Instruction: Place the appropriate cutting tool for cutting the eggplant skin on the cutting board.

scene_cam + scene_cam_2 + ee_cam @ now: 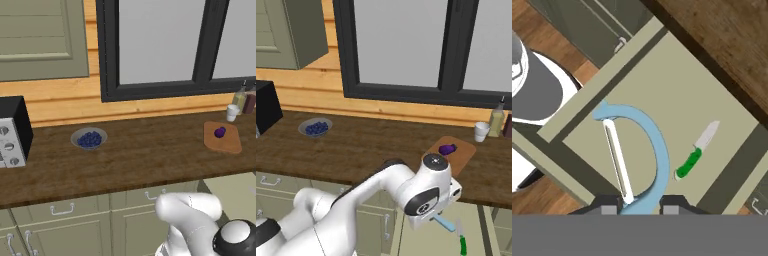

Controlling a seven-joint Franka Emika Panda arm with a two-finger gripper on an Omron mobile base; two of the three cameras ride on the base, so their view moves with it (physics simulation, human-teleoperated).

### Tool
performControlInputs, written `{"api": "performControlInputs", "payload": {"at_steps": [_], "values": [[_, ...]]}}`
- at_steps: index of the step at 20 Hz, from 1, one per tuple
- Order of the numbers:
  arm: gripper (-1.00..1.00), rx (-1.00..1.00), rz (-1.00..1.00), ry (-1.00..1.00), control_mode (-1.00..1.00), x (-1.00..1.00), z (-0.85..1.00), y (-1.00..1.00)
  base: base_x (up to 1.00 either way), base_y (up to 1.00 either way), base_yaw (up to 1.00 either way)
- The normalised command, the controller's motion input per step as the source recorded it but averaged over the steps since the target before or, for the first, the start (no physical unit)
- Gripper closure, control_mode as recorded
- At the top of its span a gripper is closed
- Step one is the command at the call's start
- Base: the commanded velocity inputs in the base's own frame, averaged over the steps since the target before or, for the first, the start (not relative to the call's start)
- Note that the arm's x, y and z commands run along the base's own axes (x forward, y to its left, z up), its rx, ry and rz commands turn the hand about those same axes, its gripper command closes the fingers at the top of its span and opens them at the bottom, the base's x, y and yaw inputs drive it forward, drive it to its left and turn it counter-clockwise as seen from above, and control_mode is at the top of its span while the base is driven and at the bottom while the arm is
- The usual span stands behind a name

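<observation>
My gripper [641, 209] is shut on the handle of a light-blue peeler [660, 150], whose white blade and curved frame stick out ahead of the fingertips. I hold it above an open drawer [662, 75]. A knife [688, 164] with a green handle lies on the drawer floor to the right of the peeler. In the right base view the peeler [445, 223] hangs under my hand, just left of the knife [462, 244]. The eggplant [219, 132] [447, 148] sits on the cutting board [227, 144] [465, 150] at the right of the counter.
A bowl of blueberries [89, 138] [316, 127] stands mid-left on the dark wooden counter [140, 160]. A white cup [481, 131] and a bottle [496, 120] stand behind the board. A toaster oven [12, 132] occupies the far left. Cabinet doors lie beside the drawer.
</observation>
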Motion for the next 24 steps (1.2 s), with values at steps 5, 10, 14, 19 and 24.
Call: {"api": "performControlInputs", "payload": {"at_steps": [5,10,14,19,24], "values": [[1.0,0.0,0.0,0.0,-1.0,0.78,0.93,-0.04,0.0,0.0,0.0],[1.0,0.0,0.0,0.0,-1.0,0.97,0.22,-0.22,0.0,0.0,0.0],[1.0,0.01,0.0,0.0,-1.0,0.98,0.0,-0.16,0.0,0.0,0.0],[1.0,0.0,0.01,0.0,-1.0,0.97,-0.14,-0.04,0.0,0.0,0.0],[1.0,0.0,0.0,-0.01,-1.0,0.68,-0.32,-0.16,0.0,0.0,0.0]]}}
